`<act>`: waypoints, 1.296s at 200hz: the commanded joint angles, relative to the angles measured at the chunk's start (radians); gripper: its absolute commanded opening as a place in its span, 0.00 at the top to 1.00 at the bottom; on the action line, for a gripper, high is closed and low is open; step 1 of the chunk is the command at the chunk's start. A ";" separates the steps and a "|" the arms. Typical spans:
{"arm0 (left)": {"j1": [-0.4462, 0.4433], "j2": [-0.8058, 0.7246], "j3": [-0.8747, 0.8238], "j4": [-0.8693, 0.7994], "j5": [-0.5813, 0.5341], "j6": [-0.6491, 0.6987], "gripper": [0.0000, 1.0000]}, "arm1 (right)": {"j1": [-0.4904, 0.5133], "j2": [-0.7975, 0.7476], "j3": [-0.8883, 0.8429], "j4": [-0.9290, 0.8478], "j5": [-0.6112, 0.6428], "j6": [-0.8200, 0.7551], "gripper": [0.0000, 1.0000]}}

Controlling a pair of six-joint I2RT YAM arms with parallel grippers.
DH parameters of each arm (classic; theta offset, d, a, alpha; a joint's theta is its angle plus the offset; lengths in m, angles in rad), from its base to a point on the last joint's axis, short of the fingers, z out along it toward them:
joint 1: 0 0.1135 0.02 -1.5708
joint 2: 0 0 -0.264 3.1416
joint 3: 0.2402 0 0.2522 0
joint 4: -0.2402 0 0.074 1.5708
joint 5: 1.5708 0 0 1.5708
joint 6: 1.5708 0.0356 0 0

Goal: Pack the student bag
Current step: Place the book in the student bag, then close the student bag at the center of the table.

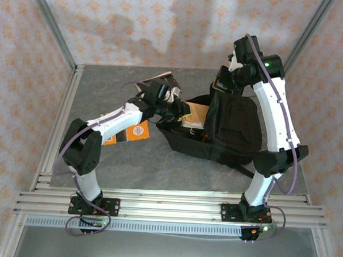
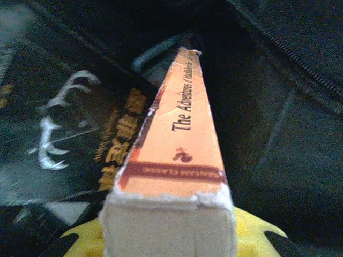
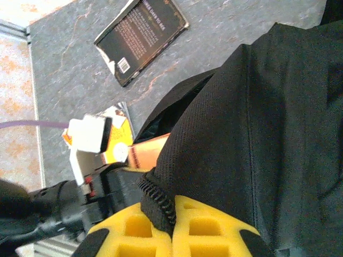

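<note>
The student bag [image 1: 236, 131], a big black fabric backpack, lies on the table right of centre with its mouth facing left. My left gripper [image 1: 181, 110] is shut on an orange paperback [image 2: 182, 144] and holds it spine-up, its far end inside the dark bag mouth [image 2: 278, 101]. The same orange book [image 3: 151, 151] pokes in under the bag's raised lip. My right gripper [image 3: 172, 225] is shut on the bag's zipper edge [image 3: 159, 206] and holds that lip up near the bag's top [image 1: 224, 85]. A black book with orange lettering [image 2: 110, 147] lies in shadow left of the paperback.
A black-covered book [image 3: 142, 40] lies on the grey table behind the left wrist. An orange-and-black book [image 1: 128, 132] lies under the left forearm. Metal rails [image 1: 49, 156] edge the table; papered walls enclose it.
</note>
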 commanded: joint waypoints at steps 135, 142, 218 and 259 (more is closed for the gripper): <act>0.028 -0.024 0.233 -0.521 -0.129 0.358 0.22 | 0.006 -0.050 -0.043 -0.059 0.393 -0.048 1.00; 0.053 -0.049 0.212 -0.529 -0.135 0.361 0.20 | 0.012 -0.049 -0.053 -0.061 0.431 -0.042 1.00; 0.238 -0.225 0.047 -0.740 -0.605 0.322 0.21 | 0.359 0.098 0.016 -0.084 1.005 -0.125 0.65; 0.376 -0.332 -0.092 -0.721 -0.853 0.225 0.20 | 0.523 0.214 0.128 -0.034 1.092 -0.172 0.42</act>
